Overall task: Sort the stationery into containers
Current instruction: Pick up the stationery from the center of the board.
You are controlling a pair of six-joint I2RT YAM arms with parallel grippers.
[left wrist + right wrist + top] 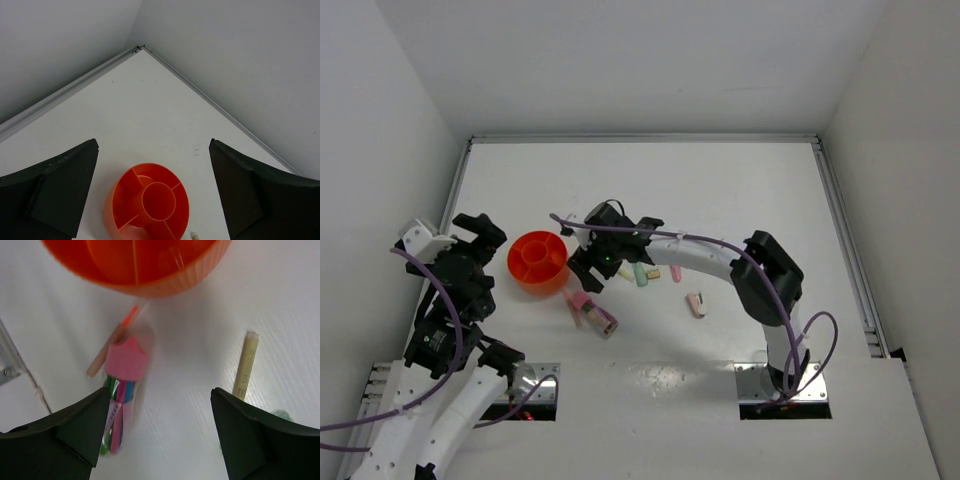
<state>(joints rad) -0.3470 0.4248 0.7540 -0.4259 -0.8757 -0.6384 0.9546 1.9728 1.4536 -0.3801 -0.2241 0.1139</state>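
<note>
Stationery pieces lie loose on the desk (740, 190), some just to the right of the orange bowl (537, 262), others farther right. We see none of them inside it. Nearest the bowl is a pink-capped tube (121, 385), with a thin tan stick (111, 351) touching its cap. A beige stick (245, 367) lies apart on the other side, and a mint-green stub (641, 275) and a pink stub (696, 304) sit farther right.

We judge all of these light, stiff and smooth. The round tube will likely roll or skid if nudged, so we would pinch it across mid-barrel, square to its length. The sticks lie low, so the jaws must come right down to the desk and close at mid-length.

The right jaws are spread apart and empty, hovering over the tube beside the bowl. The left jaws are also wide apart and empty, off to the bowl's left.

The bowl has a round centre well and wedge compartments. Every compartment we can see is bare, though its near edge is cut off in the left wrist view.
</note>
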